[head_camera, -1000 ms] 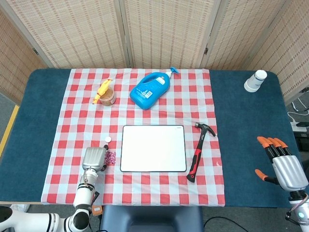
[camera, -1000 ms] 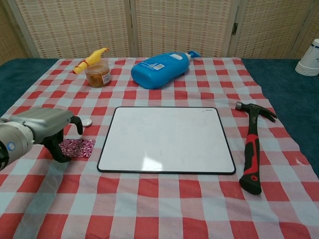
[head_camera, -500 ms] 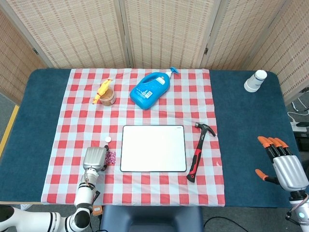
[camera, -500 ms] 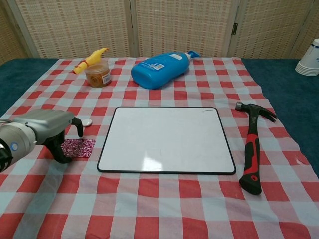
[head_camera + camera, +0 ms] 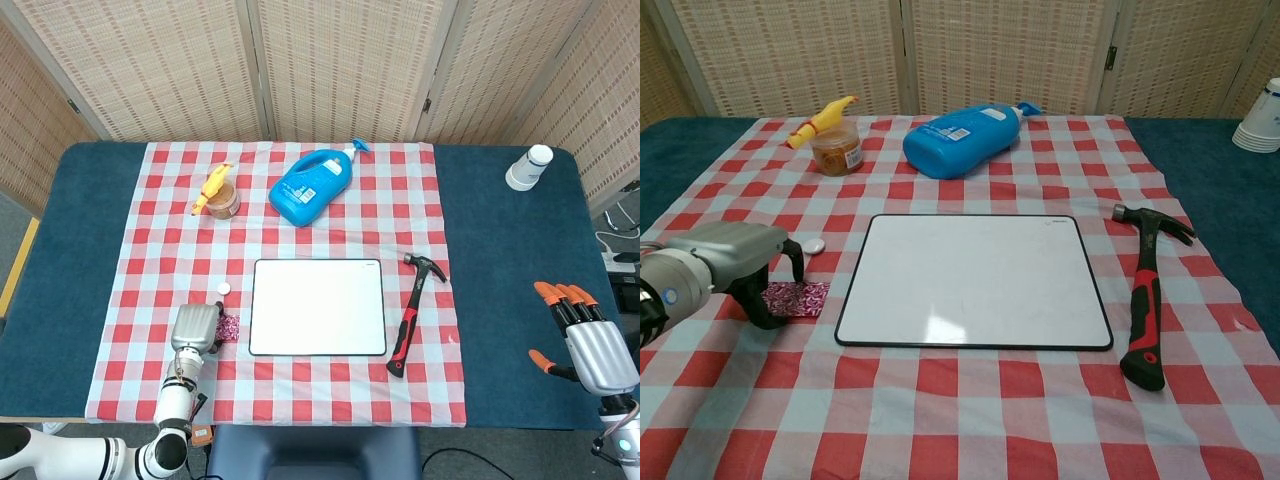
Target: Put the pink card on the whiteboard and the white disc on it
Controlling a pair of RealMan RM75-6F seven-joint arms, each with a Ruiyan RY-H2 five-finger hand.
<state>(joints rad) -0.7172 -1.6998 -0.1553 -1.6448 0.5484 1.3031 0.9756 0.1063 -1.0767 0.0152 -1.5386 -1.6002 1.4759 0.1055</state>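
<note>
The grey metal left hand (image 5: 735,262) sits over the red-and-white checked tablecloth (image 5: 970,400) near its left edge, low toward the front, with dark fingers (image 5: 762,305) curled down onto the left end of the small pink patterned card (image 5: 798,296). Over the last second it has barely shifted: the chest view shows the knuckles easing slightly toward the card and a finger drawing in, while the card lies in the same place on the cloth. That suggests a grip being settled, not a lift. Whether the card is actually pinched or only pressed from above cannot be told from either view, since the fingertips hide the contact.

The card lies flat, just beside the left edge of the white rectangular whiteboard with a black rim (image 5: 973,280), apart from it and not on it. The small white disc (image 5: 814,245) rests on the cloth just behind the hand and card, near the board's back-left corner, untouched. So neither part of the task is done; the card must go first, then the disc onto it.

The board sits in the middle of the cloth, bare. Further right, the red-and-black claw hammer (image 5: 1145,300) lies alongside the board's right edge, unmoved.

At the far right, over the dark blue table covering (image 5: 510,300) near its front-right corner, the right hand with orange fingertips (image 5: 590,345) is unchanged, fingers spread and holding nothing.
</note>
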